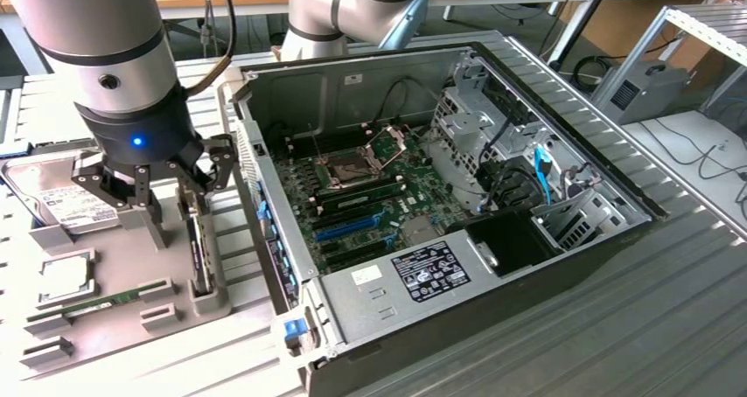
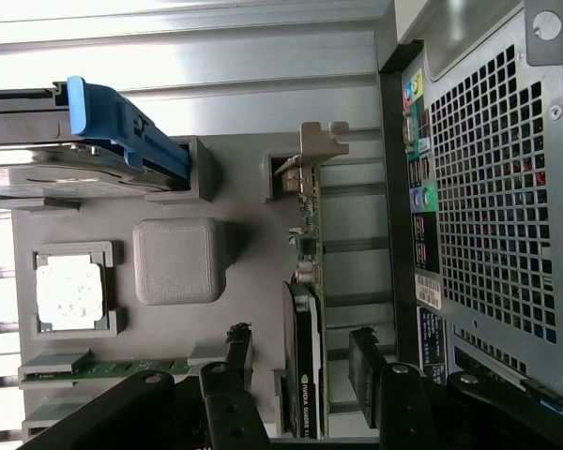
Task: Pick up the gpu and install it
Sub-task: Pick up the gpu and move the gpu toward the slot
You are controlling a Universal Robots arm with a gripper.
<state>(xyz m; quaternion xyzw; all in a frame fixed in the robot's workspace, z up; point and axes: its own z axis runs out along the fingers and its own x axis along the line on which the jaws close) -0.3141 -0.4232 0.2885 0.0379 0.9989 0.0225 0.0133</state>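
Nearest to lens: the pincer (image 2: pixel 300 370), with two black fingers (image 2: pixel 233 375) spread wide and nothing held between them.
Pincer state: wide and empty, hovering over the grey holder (image 2: pixel 253 187).
Gpu place: the gpu (image 2: pixel 305 319) stands on its long edge in a slot of the holder, along the holder's edge beside the computer case (image 2: pixel 488 187).
Long axis: it runs along that same holder edge. The silver bracket (image 2: pixel 321 141) is at the end far from the pincer and the black cooler end is by the fingers.
Key relation: one finger sits off each face of the card, both apart from it. I judge the gap is squared across the card's thickness, not along its length.
Arm: I have only the one, and it is already over the card.
Neighbours: hard drive (image 2: pixel 66 178) and processor chip (image 2: pixel 70 295) lie toward the holder's opposite edge. The RAM stick (image 2: pixel 113 367) ends near one finger's outer side.
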